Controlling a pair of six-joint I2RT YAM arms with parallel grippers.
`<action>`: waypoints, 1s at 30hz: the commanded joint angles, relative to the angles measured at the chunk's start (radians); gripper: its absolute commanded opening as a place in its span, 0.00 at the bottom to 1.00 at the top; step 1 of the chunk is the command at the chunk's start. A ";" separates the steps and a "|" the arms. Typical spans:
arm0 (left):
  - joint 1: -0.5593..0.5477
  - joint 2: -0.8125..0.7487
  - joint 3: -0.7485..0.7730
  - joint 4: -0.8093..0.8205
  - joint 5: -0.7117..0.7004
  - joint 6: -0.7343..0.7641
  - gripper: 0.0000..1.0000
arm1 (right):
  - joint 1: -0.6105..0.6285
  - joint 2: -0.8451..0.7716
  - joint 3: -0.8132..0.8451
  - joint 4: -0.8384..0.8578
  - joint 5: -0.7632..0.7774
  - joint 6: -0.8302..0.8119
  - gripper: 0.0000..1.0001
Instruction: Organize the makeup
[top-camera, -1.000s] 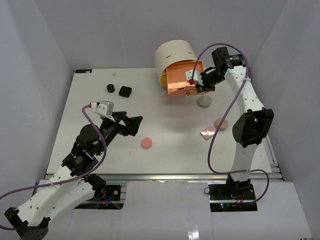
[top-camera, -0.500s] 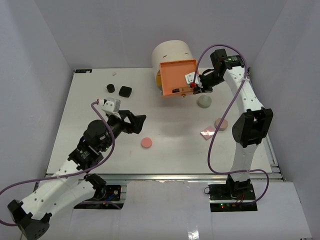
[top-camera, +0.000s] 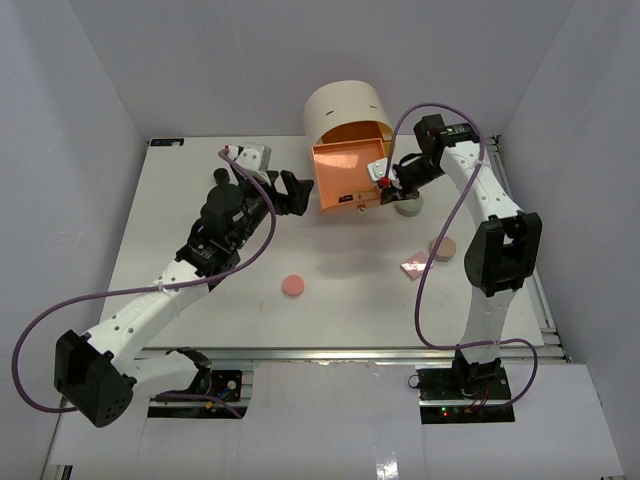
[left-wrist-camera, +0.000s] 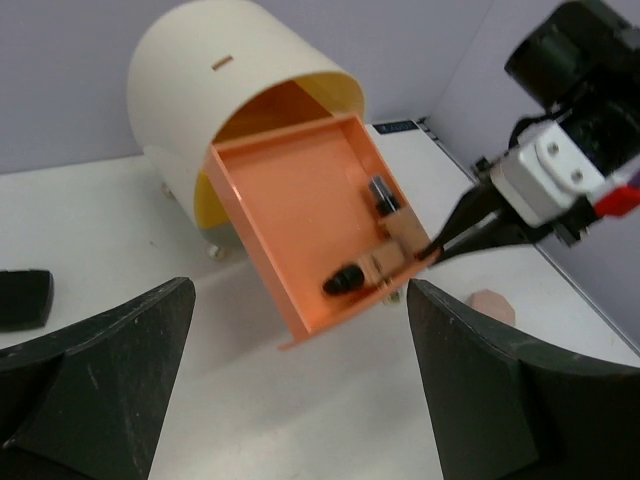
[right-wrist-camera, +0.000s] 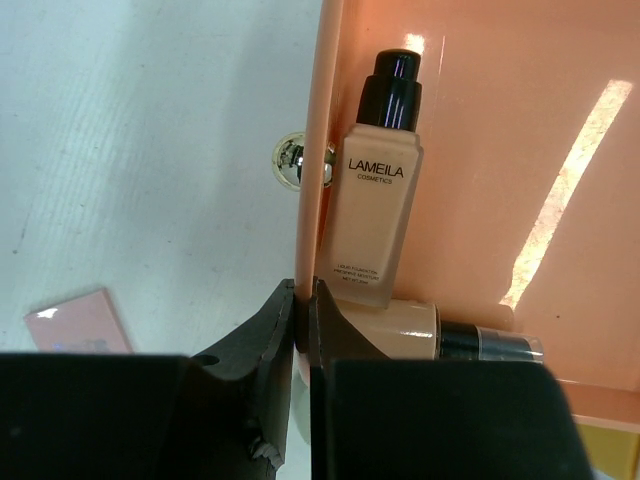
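The orange plastic drawer (top-camera: 345, 172), holding black-capped brown bottles (right-wrist-camera: 375, 215), is being pulled further out by the right gripper (right-wrist-camera: 303, 300) pinching its front wall; the left gripper (top-camera: 298, 193), spread wide, is being swung alongside, the pink round compact (top-camera: 293, 286) being left outside.

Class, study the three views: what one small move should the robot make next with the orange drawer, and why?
Probably ease the open left tool forward to grip the free edge of the orange drawer. It juts tilted from the cream box, pinched only at its front wall by the right tool, with two bottles lying at that end.
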 joint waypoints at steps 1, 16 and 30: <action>0.108 0.103 0.150 0.069 0.098 -0.011 0.98 | -0.005 -0.094 -0.018 0.033 -0.077 -0.054 0.08; 0.275 0.289 0.127 0.081 0.581 -0.257 0.94 | -0.007 -0.303 -0.240 0.039 -0.088 -0.111 0.08; 0.304 0.298 -0.049 0.337 0.862 -0.527 0.95 | -0.007 -0.391 -0.322 0.040 -0.123 -0.113 0.08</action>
